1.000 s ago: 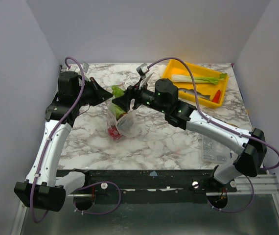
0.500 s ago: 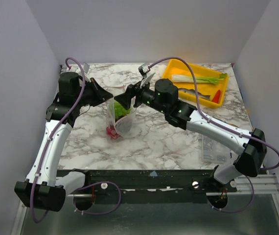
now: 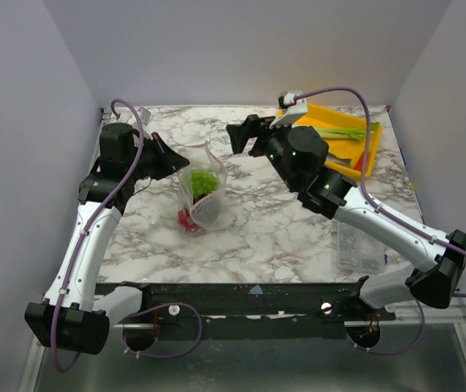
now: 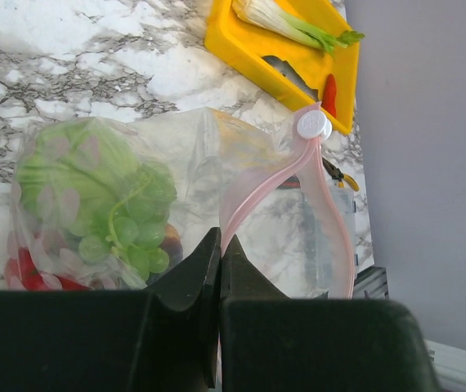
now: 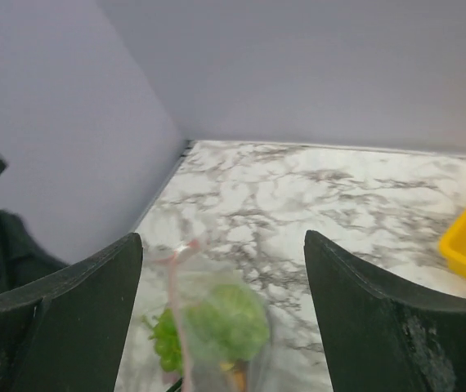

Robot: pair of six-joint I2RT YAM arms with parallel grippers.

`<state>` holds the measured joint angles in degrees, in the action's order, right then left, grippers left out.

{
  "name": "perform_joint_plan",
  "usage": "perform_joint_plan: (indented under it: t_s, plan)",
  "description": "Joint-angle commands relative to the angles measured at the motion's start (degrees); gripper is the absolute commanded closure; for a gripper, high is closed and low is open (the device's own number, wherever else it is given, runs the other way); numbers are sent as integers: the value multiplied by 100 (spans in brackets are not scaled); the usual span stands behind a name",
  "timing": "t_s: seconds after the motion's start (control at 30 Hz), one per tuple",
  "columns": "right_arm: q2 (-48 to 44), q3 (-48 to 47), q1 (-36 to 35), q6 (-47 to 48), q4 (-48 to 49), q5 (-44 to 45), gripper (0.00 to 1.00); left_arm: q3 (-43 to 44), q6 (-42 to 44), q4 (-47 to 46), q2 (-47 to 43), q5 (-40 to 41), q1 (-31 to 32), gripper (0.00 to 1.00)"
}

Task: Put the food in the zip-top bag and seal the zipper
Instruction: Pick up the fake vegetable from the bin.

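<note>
Holding the zip-top bag by its mouth

We see the zip-top bag [image 3: 202,196] standing on the marble worktop [image 3: 274,229] left of centre, its long axis roughly upright and its mouth pointing up. The left gripper [image 4: 219,249] has its jaws pressed together on the bag's rim, at the near end of the zipper [image 4: 335,220]. That pink strip loops open, running away from the jaws to a white slider [image 4: 312,124] and back down.

Inside, a leafy green piece [image 4: 78,175] sits high with a cluster of small green balls [image 4: 135,233] beside it. A red piece [image 4: 24,269] lies at the bottom, cut off by the gripper body. Something dark beside the cluster is too blurred for us to name.

The right gripper [image 3: 245,135] hangs above the worktop, apart from the bag, jaws spread wide. The leek [image 3: 346,131] lies in the yellow tray [image 3: 339,114] at the far right, its long axis left to right, green end rightward. In the top view the right arm covers its white end and part of the tray.
</note>
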<state>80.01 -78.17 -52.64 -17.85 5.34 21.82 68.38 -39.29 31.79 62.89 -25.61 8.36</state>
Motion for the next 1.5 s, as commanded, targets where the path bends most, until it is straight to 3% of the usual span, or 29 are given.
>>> perform_joint_plan:
  t_s: [0.0,0.3,0.47,0.57,0.8,1.03,1.23,1.47]
  plan:
    - [-63,-163,749,-174,-771,1226,18,-5,35,-148,-146,-83,-35,100]
    - [358,-13,3568,-1784,-1291,-93,19,122,71,-87,-137,-15,-36,100]
    - [1281,-239,4578,-2173,-1452,-756,18,90,62,-88,-147,-8,-36,100]
    - [2115,-762,4998,-2224,-2017,-976,19,79,79,-70,-155,-1,-36,100]
    - [3641,-2131,5229,-1593,-3582,-330,20,88,159,-19,-109,47,-45,100]
    - [3882,-1815,5229,-982,-3515,985,21,97,182,-23,36,-15,-41,100]
    - [4050,-1376,5477,-944,-3211,913,21,105,193,-7,169,-19,-45,100]
    - [4573,-1543,5620,-894,-3226,991,24,158,202,42,215,-20,-44,100]
